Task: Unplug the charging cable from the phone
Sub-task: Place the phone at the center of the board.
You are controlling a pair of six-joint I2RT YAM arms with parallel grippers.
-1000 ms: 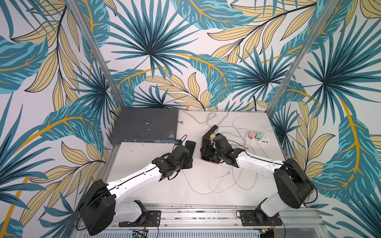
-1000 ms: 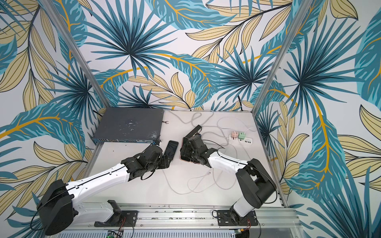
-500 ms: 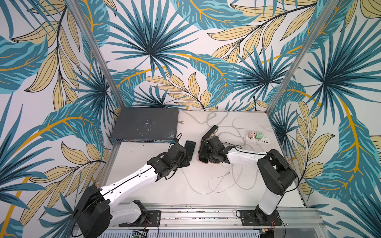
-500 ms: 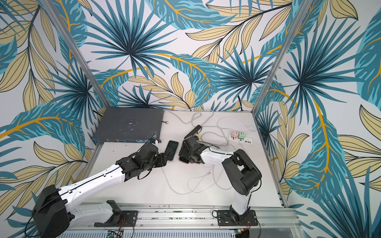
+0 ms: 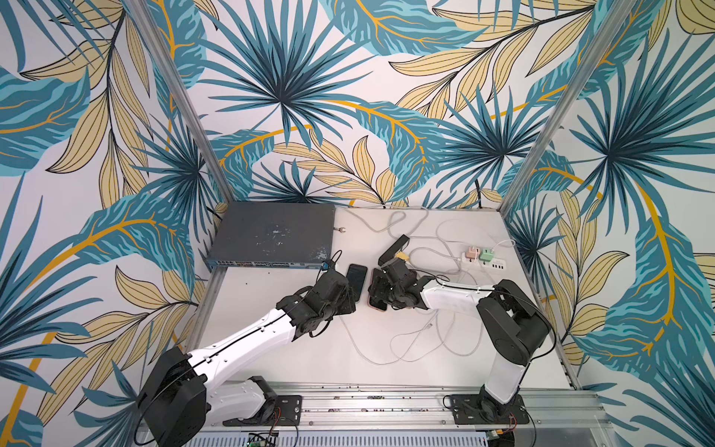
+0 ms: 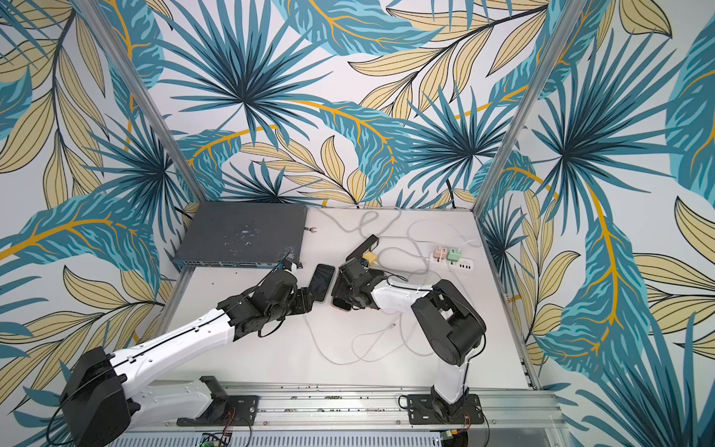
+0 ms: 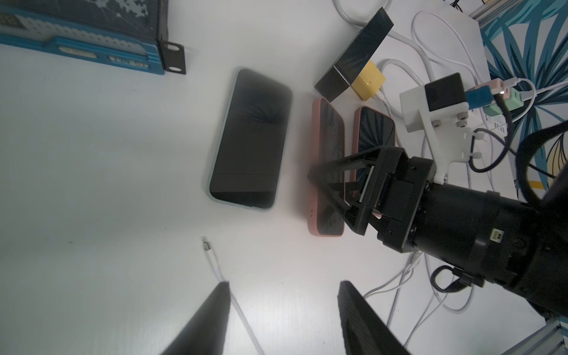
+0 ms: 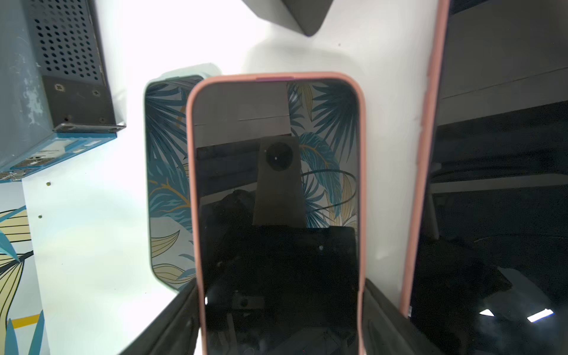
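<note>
The phone [image 7: 249, 138], dark-screened in a pale green case, lies flat in both top views [image 5: 356, 279] [image 6: 323, 281]. The white charging cable [image 7: 219, 270] lies on the table with its plug [image 7: 206, 246] free, a short gap from the phone's near end. My left gripper [image 7: 285, 284] hangs open just behind that plug, and the cable runs along the inside of one finger [image 7: 215, 310]. My right gripper [image 8: 280, 284] is shut on the long edges of a pink-cased phone [image 8: 276, 153] beside the green-cased one.
A second pink-cased phone [image 7: 376, 129] lies next to the held one. A grey network switch [image 5: 272, 236] sits at the back left. A tilted black box [image 5: 394, 245], a yellow charger [image 7: 368, 80], a power strip [image 5: 489, 263] and loose white cables [image 5: 418, 340] crowd the right.
My left gripper has drawn back a little from the phone's near end. The right arm's elbow has swung inward and its gripper has shifted slightly left with the pink-cased phone.
</note>
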